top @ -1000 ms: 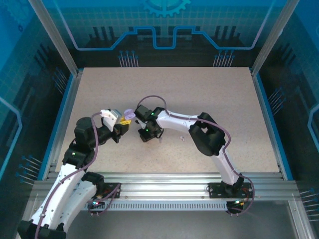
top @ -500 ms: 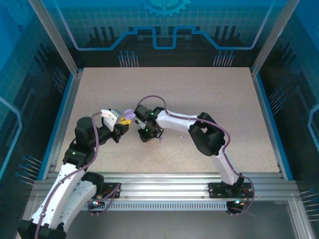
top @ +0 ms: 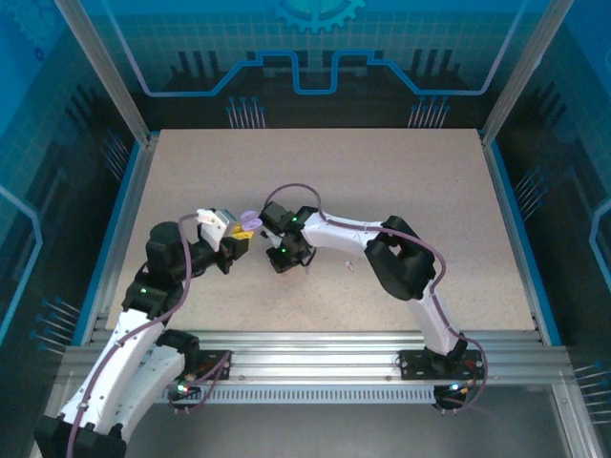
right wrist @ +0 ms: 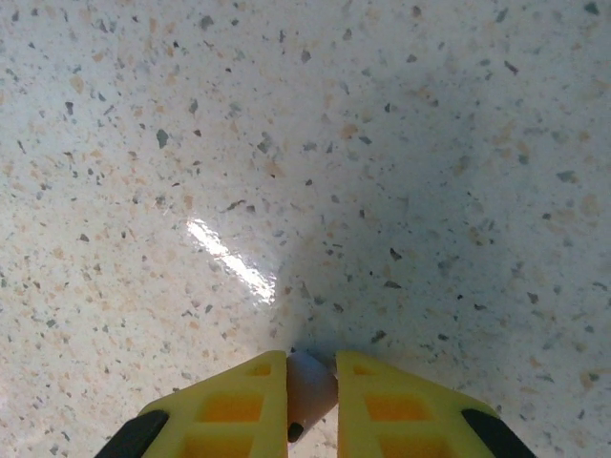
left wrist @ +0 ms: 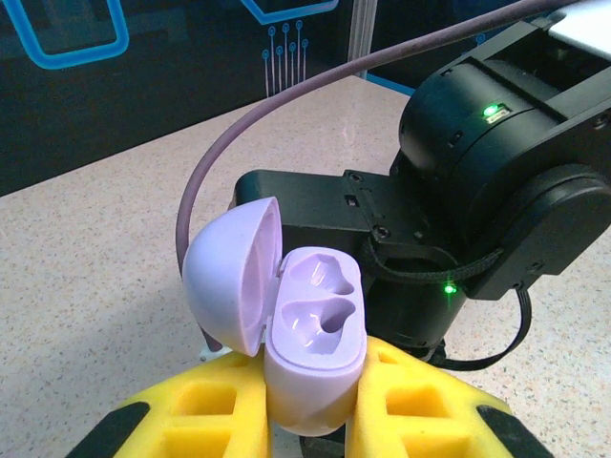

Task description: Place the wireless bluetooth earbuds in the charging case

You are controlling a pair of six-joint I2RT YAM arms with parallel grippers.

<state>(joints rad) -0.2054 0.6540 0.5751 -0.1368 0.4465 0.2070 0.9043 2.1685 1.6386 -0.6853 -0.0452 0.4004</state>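
Note:
My left gripper is shut on the pale purple charging case, held upright between the yellow fingers. Its lid stands open to the left, and both wells are empty. From above, the case hangs just left of the right arm's wrist. My right gripper points down at the tabletop, shut on a small pale purple earbud pinched between its yellow fingertips. From above, the right gripper sits close to the case. A tiny white earbud lies on the table to its right.
The right arm's black wrist and its purple cable loom right behind the open case. Speckled tabletop stretches free behind and to the right. Blue-edged frame walls bound the table.
The right gripper's fingers have closed onto the pale purple earbud on the table. The left arm with the case has shifted slightly.

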